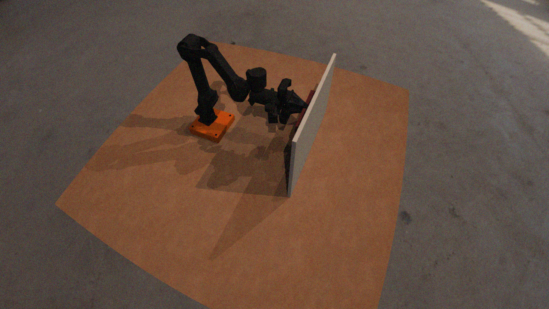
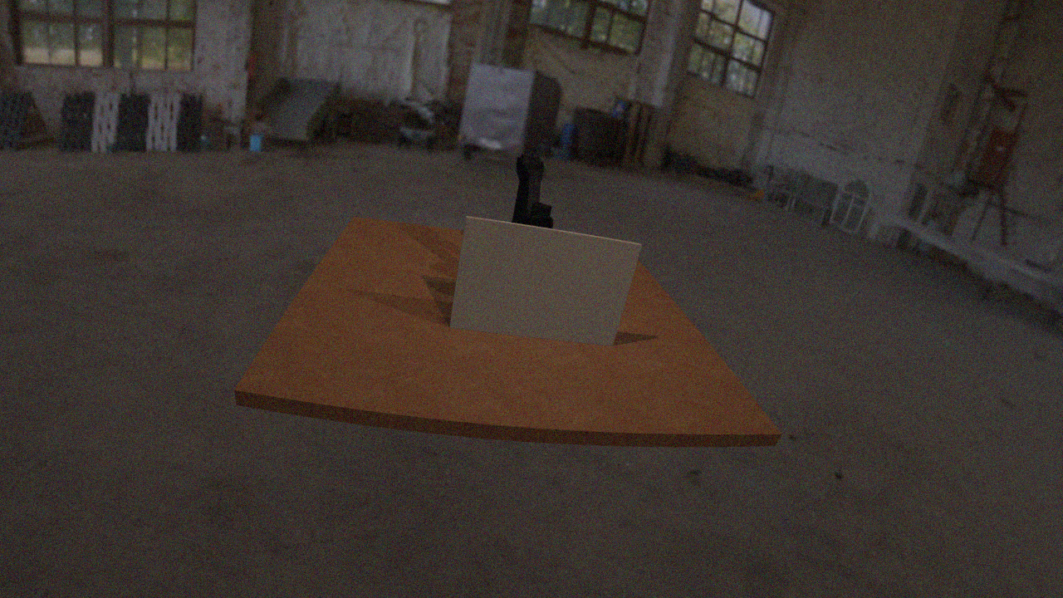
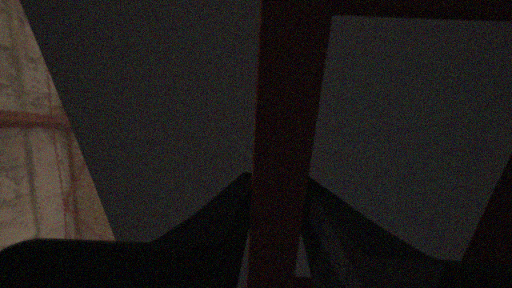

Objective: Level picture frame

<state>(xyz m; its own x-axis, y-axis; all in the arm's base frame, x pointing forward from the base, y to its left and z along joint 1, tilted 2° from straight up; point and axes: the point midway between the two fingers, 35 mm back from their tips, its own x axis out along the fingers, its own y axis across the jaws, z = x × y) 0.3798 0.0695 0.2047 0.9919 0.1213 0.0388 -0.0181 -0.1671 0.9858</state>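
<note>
Pinched nearly shut, my gripper (image 1: 306, 107) (image 3: 274, 183) has hold of one bar of the dark red picture frame (image 1: 311, 95) (image 3: 286, 96), on the arm's side of the panel (image 1: 312, 122) (image 2: 545, 282) (image 3: 160, 100). That bar runs lengthwise out between my two fingers, the rest lying to one side, so the shift should go sideways across it; I count one frame, one panel, one arm

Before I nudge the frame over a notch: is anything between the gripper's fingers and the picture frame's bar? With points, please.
Nothing shows there: in the wrist view the gripper (image 1: 306, 107) (image 3: 274, 183) is shut directly on the dark red frame's (image 1: 300, 118) (image 3: 290, 100) bar.
</note>
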